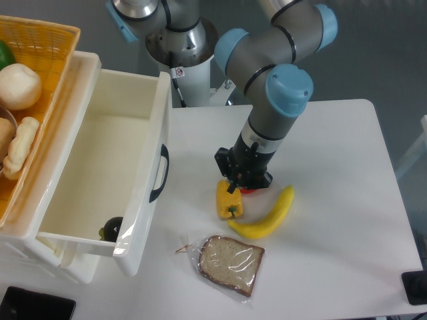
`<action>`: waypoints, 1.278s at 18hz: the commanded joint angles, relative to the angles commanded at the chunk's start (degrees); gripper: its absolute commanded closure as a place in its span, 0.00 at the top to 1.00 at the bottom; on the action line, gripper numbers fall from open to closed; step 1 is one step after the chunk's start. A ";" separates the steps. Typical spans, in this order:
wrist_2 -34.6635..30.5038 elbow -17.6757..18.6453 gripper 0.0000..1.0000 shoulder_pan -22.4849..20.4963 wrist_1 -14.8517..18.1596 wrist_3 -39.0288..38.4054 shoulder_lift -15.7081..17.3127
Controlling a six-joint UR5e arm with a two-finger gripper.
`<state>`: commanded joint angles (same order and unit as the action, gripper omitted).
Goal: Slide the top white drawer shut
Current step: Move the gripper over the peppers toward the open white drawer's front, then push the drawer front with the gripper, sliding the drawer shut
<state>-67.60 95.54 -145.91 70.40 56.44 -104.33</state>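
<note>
The top white drawer stands pulled far out of the cabinet at the left, its flat front panel with a black arched handle facing right. A dark object lies in its near corner. My gripper hangs over the table to the right of the drawer front, above the yellow pepper and hiding most of a red pepper. Its fingers point down and away from the camera, so their spread does not show. It is apart from the drawer front.
An orange wicker basket with food sits on top of the cabinet at upper left. A banana and a bagged bread slice lie on the white table. The robot base stands behind the drawer.
</note>
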 joint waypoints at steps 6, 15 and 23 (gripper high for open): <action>2.20 0.17 0.02 4.57 1.14 -5.02 0.27; 6.25 1.49 0.02 4.58 4.04 -6.17 2.64; 7.39 1.76 0.02 5.98 5.01 -6.26 3.52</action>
<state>-60.21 97.30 -139.92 75.41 50.19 -100.81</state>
